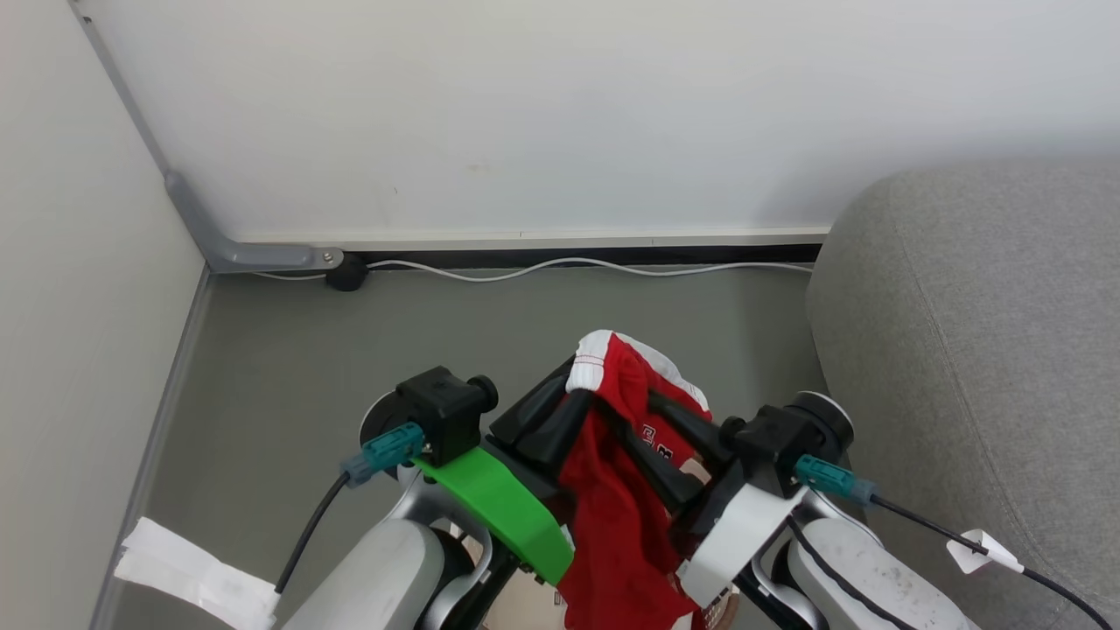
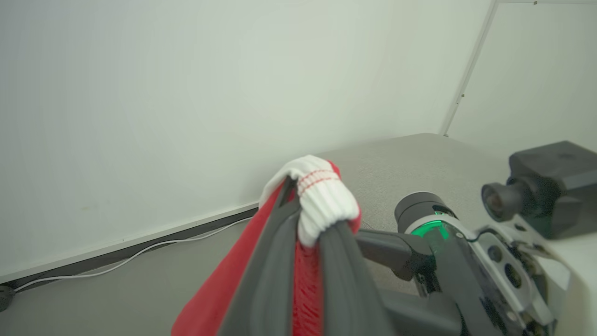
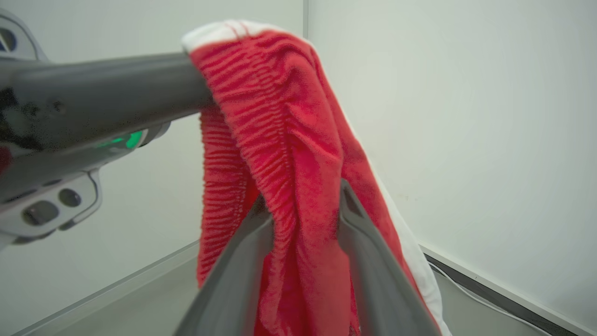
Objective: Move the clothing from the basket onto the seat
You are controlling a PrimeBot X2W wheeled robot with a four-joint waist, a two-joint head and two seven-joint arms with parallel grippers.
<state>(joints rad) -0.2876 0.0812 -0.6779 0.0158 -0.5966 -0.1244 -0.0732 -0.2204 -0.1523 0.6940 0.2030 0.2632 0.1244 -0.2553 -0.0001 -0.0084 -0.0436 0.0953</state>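
Note:
The clothing (image 1: 617, 516) is a red garment with a white ribbed cuff, hanging in the air between my two grippers over the grey floor. My left gripper (image 1: 584, 389) is shut on it just under the cuff (image 2: 322, 200), with red fabric pinched between the fingers (image 2: 275, 261). My right gripper (image 1: 634, 416) is closing on a bunched red fold (image 3: 298, 186) lower down. Beneath my forearms, small cream slivers of the basket (image 1: 722, 612) show; most of it is hidden. The seat (image 1: 962, 350), a grey sofa, stands to the right.
A white wall runs straight ahead with a white cable (image 1: 569, 264) along its base and a grey bracket (image 1: 254, 255) in the left corner. White tape hangs on my left arm's cable at lower left. Open grey floor (image 1: 289, 367) stretches between wall and arms.

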